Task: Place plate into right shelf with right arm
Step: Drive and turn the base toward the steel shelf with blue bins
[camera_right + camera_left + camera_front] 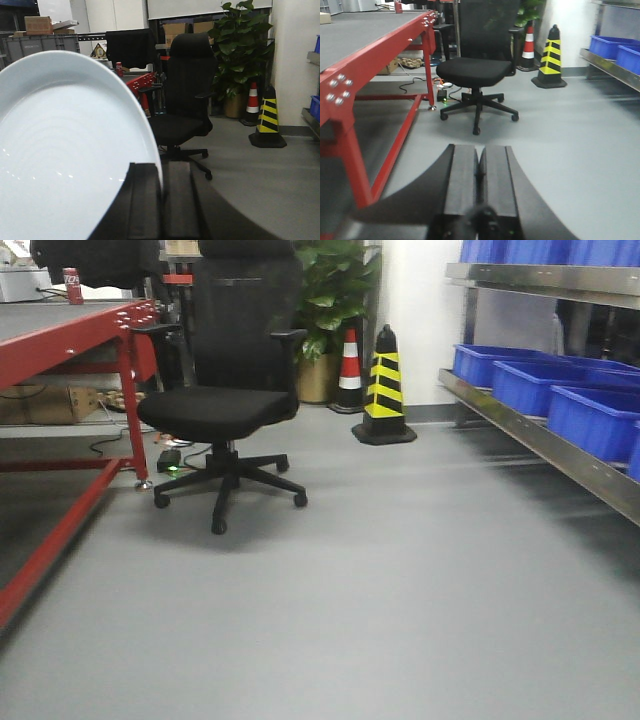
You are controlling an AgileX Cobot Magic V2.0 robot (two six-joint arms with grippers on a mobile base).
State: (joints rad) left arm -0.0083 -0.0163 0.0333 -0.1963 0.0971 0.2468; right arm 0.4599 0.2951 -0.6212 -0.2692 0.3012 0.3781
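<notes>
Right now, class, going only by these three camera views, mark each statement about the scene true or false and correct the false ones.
1. The right pincer grips the plate by its rim. True.
2. The left pincer holds a second plate. False: it is shut and holds nothing.
3. The plate already rests on the right shelf. False: it is in the right pincer, and the shelf's ledge carries blue bins.
4. A black office chair stands between the red-framed table and the right shelf. True.
5. The yellow-and-black cone lies tipped over. False: it stands upright beside a red-and-white cone.
</notes>
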